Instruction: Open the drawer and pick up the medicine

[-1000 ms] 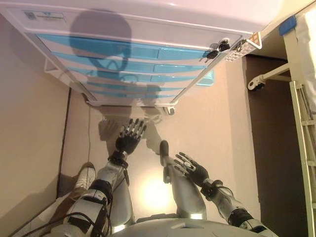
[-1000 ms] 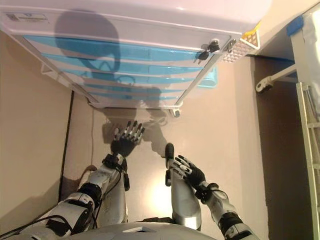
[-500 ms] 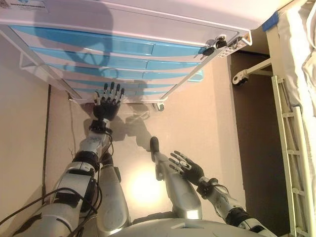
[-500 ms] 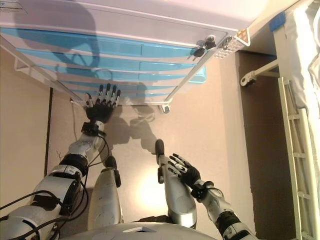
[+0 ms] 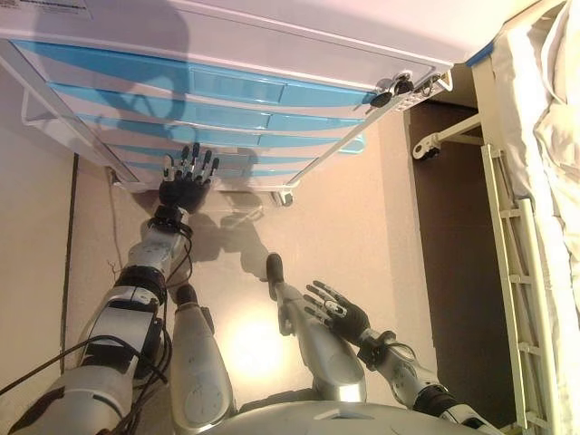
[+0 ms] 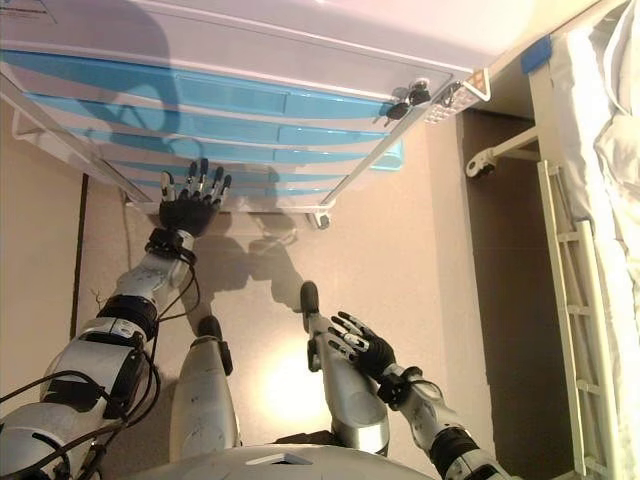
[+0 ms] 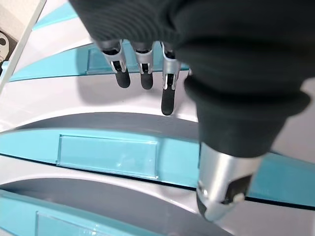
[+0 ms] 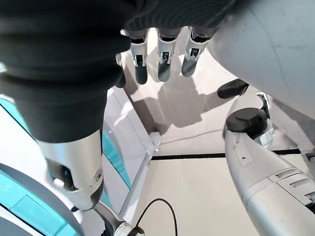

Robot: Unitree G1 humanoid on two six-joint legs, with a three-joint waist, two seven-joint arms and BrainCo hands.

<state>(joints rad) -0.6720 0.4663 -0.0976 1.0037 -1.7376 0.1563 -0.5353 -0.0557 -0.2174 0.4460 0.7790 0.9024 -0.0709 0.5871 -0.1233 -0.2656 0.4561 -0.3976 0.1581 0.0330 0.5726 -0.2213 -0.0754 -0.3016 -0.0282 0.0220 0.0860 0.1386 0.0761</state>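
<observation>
We hold our right hand (image 8: 74,54), silver fingers straight, above the beige floor (image 8: 197,196) beside the white-and-blue drawer cabinet (image 8: 118,142).

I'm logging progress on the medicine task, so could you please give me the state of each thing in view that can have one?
Drawer cabinet: all blue drawers shut, none pulled out.
Keys: hanging at the cabinet's upper right corner.
Left hand: open, fingers straight, raised at the lower drawers; contact cannot be told.
Right hand: open, idle, low and away from the cabinet.
Medicine: not visible.
</observation>
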